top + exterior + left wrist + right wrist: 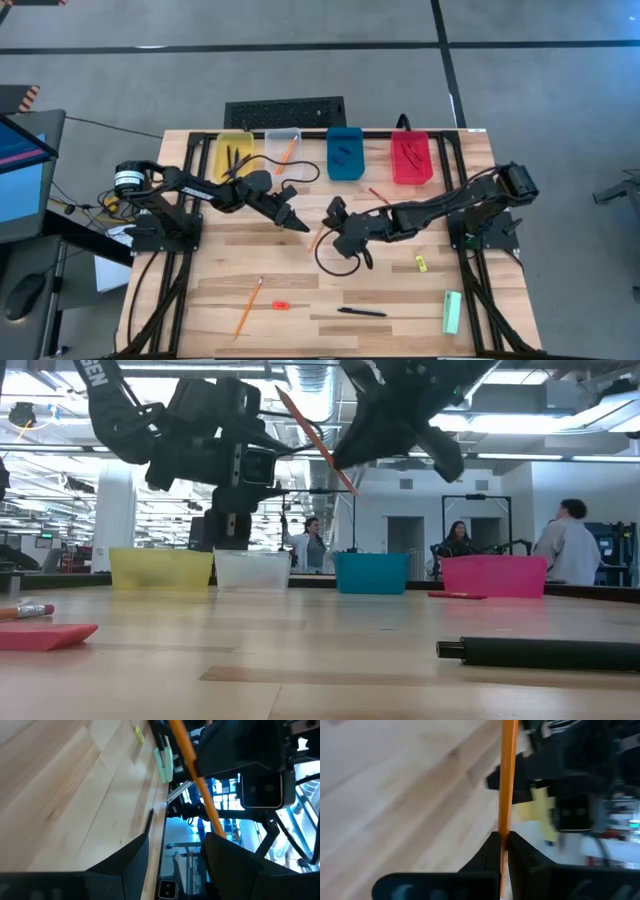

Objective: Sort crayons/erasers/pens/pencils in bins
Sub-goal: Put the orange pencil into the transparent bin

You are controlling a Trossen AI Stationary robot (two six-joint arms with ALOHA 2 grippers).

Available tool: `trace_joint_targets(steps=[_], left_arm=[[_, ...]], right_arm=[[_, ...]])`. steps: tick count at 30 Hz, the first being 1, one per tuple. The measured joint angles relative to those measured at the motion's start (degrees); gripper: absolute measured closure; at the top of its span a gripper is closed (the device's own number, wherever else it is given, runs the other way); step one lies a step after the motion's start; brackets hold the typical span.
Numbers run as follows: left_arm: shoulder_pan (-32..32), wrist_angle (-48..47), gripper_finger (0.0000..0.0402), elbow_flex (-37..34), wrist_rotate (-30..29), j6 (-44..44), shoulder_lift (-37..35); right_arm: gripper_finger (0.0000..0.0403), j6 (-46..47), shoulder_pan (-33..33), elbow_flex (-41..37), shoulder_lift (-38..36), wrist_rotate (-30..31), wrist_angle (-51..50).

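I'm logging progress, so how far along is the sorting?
Partly done: the yellow bin, clear bin, blue bin and red bin each hold items. In hand: the right claw is shut on a pencil above mid-table, the left claw open beside it. Left: another pencil, a red eraser, a pen, a yellow eraser.

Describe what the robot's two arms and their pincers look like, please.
Both arms are dark, nearly black, jointed links with black cables looping off them. The left arm has a round silver-ringed joint near its base. Each ends in a two-fingered pincer: the left pincer and right pincer have dark, wedge-shaped fingers. White lettering marks one arm in the low view.
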Motion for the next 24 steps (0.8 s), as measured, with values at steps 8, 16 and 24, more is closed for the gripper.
trace_joint_targets(steps=[8, 16, 24], left_arm=[[-0.09, -0.05, 0.0213, 1.21, -0.38, 0.22, 0.00], [-0.38, -0.07, 0.0213, 2.38, -0.57, 0.66, 0.00], [-2.41, -0.11, 0.0213, 3.78, -0.66, 2.26, 0.00]], right_arm=[[0.0382, -9.95, 0.00, 0.00, -0.02, 5.04, 2.16], [0.0380, -16.87, 0.02, 0.00, 1.14, 6.37, 4.92], [0.0381, -18.23, -0.37, 0.00, 3.87, 8.51, 6.11]])
